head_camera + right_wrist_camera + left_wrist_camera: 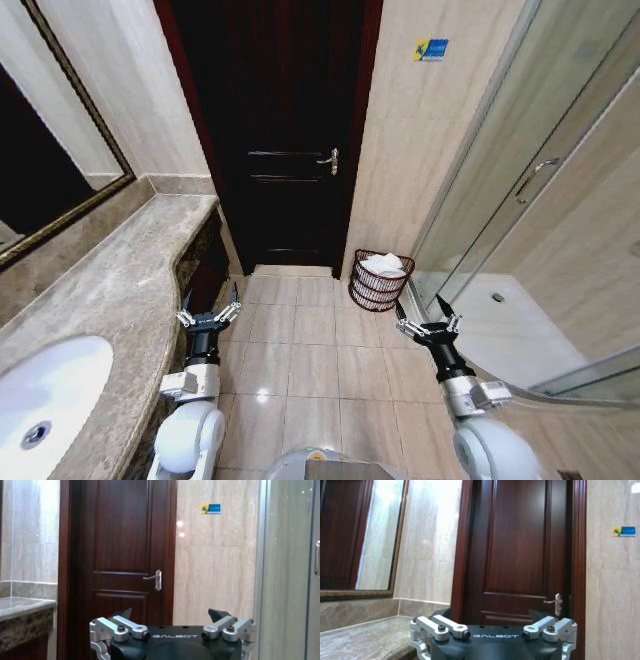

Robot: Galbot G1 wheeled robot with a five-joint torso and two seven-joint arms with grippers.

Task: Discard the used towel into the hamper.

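Note:
The hamper [378, 290], a small round red-brown openwork basket, stands on the floor against the wall between the door and the shower. A crumpled white towel [384, 265] lies inside it, above the rim. My left gripper [210, 300] is held low beside the counter's edge, open and empty, well left of the hamper. My right gripper [422, 308] hovers just near and right of the hamper, open with nothing between its fingers. In the wrist views the left gripper [490, 615] and the right gripper [171, 614] both point toward the door with their jaws spread.
A marble counter [120, 280] with a white sink [45, 390] runs along the left under a framed mirror [40, 150]. A dark wooden door [290, 150] is shut ahead. The glass shower enclosure [520, 200] bounds the right. Beige tile floor [300, 350] lies between.

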